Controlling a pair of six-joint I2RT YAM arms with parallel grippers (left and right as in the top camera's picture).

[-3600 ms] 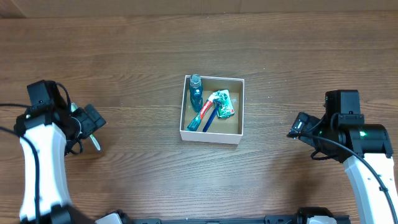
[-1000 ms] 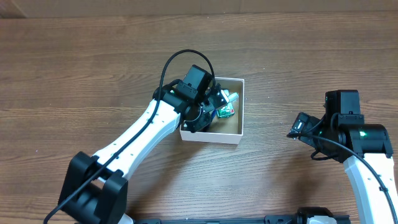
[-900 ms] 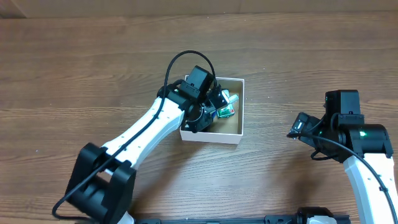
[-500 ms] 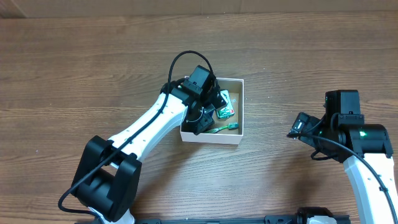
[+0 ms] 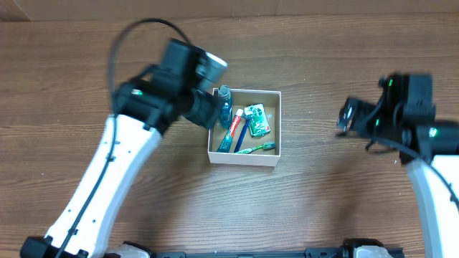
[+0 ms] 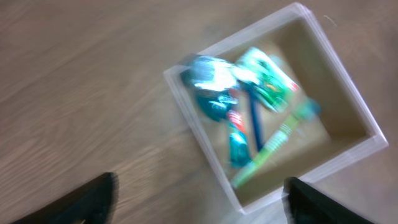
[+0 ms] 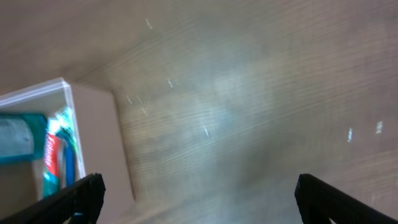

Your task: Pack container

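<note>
The container (image 5: pixel 276 125), a shallow square box with white walls and a brown inside, sits mid-table. It holds a teal bottle (image 5: pixel 225 104), a red-and-teal toothpaste tube (image 5: pixel 231 132), a blue toothbrush (image 5: pixel 240 135), a green packet (image 5: pixel 257 119) and a green toothbrush (image 5: pixel 256 149). My left gripper (image 5: pixel 208 111) hovers just left of the box's left wall, open and empty; its wrist view shows the box (image 6: pixel 348 93) and its contents below open jaws (image 6: pixel 199 205). My right gripper (image 5: pixel 346 118) is open and empty, right of the box (image 7: pixel 93 137).
The table (image 5: pixel 323 201) is brown wood. Nothing else lies on it in view.
My left gripper let go of the green toothbrush in the box, then lifted out and drew back to the left. The right arm shifted up a little.
</note>
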